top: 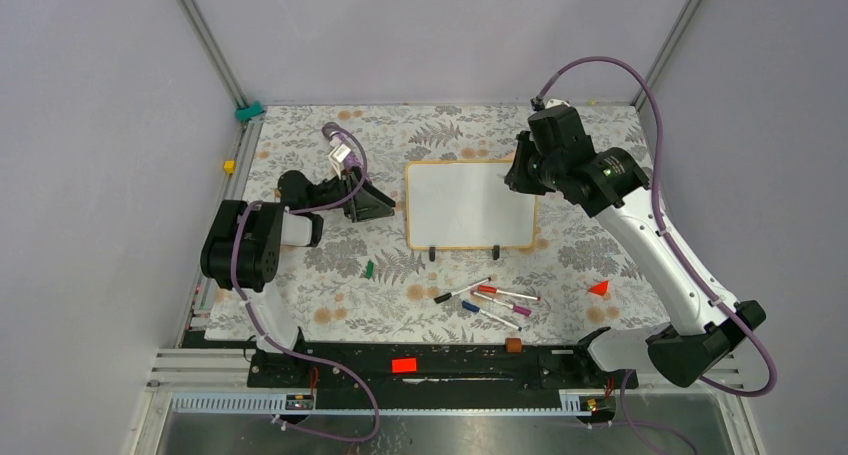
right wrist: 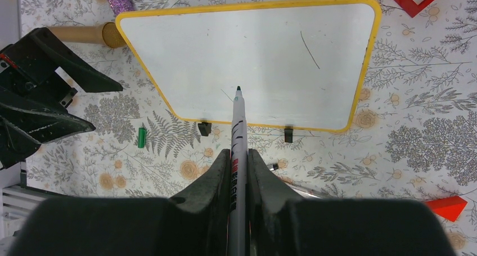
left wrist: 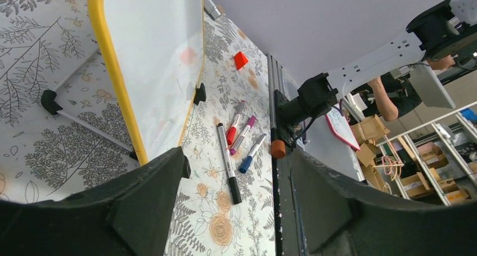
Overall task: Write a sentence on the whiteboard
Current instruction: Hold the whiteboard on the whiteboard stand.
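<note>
Only in the right wrist view, a green-tipped marker point(right wrist: 238, 115) tight in the right pincer point(right wrist: 238, 155) above the whiteboard point(right wrist: 253, 53); left pincer point(left wrist: 239, 160) agape.

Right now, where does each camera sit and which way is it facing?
Top external: fixed above and behind the bases, looking down at the table; the left arm, right arm, whiteboard and loose markers show.
Left wrist: on the left gripper, low beside the board, facing along it toward the right arm's base; its open fingers frame the bottom.
Right wrist: on the right gripper, looking down on the board; its fingers clamp a marker.
Shared: both wrist views show the whiteboard's black clip feet.
</note>
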You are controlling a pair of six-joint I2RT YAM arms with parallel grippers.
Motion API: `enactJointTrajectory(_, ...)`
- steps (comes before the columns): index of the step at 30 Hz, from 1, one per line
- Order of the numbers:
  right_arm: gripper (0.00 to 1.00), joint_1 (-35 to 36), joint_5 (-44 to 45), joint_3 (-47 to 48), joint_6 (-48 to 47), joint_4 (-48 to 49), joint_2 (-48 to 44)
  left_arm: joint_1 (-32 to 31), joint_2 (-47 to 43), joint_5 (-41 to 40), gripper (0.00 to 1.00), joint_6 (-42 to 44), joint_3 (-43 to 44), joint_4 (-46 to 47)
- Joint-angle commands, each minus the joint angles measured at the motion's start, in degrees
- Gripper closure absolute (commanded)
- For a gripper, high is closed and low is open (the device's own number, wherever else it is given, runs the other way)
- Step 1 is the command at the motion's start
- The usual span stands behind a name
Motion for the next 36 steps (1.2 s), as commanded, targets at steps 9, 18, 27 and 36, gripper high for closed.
enactJointTrajectory(9,1.0,0.0,-0.5,1.5,-0.7,1.1,-0.9,0.4,2.8,0.4,0.37,2.1,3.0,3.9)
enactJointTrajectory(18,1.0,0.0,-0.6,1.7,-0.1,1.2,-0.7,0.2,6.5,1.6,0.33,6.4,4.9,3.9)
enactJointTrajectory(27,1.0,0.0,-1.5,2.3,-0.2,1.2,0.3,-2.3,9.9,1.4,0.38,16.3,4.7,3.8)
enactJointTrajectory(36,1.0,0.1,-1.7,3.3,0.2,0.4,1.2,-3.2,13.8,0.5,0.64,17.7,5.8,3.8)
